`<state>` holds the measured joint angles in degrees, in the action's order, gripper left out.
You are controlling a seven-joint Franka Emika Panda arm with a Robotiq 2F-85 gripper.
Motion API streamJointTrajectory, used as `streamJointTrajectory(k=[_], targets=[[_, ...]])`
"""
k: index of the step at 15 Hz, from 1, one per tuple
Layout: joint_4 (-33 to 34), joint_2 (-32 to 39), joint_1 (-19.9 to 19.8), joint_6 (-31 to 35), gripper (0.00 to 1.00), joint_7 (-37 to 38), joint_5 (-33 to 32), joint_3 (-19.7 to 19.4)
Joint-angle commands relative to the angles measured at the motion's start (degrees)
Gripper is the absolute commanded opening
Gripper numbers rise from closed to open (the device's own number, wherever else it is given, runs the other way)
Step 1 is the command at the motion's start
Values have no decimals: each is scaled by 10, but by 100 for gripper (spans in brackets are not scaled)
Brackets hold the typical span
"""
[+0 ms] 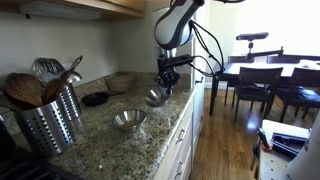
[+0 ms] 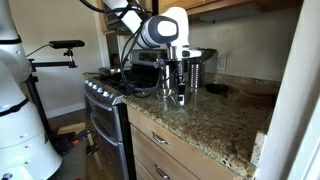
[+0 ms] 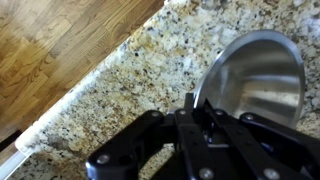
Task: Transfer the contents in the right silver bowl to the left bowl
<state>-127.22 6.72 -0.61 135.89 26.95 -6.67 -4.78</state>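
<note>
Your fingers [image 3: 190, 104] are pinching the near rim of the silver bowl [image 3: 258, 72], closed down to the thickness of its wall. The bowl is tilting steeply over the speckled granite countertop [image 3: 120, 85], close to its front edge. It is showing you a smooth, shiny inside, and you can see nothing lying in it. In an exterior view the second bowl [image 1: 129, 120], also silver, is sitting upright on the countertop, near the held one but apart from it.

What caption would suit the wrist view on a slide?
Black gripper pinching the rim of a round silver metal bowl over a speckled granite countertop, wooden floor beyond.
</note>
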Motion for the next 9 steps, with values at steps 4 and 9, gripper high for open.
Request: streamJointTrajectory(k=[4,9], targets=[[-28,-9,-14,41,8,-60,62,1],[-28,2,-16,56,8,-95,98,4]])
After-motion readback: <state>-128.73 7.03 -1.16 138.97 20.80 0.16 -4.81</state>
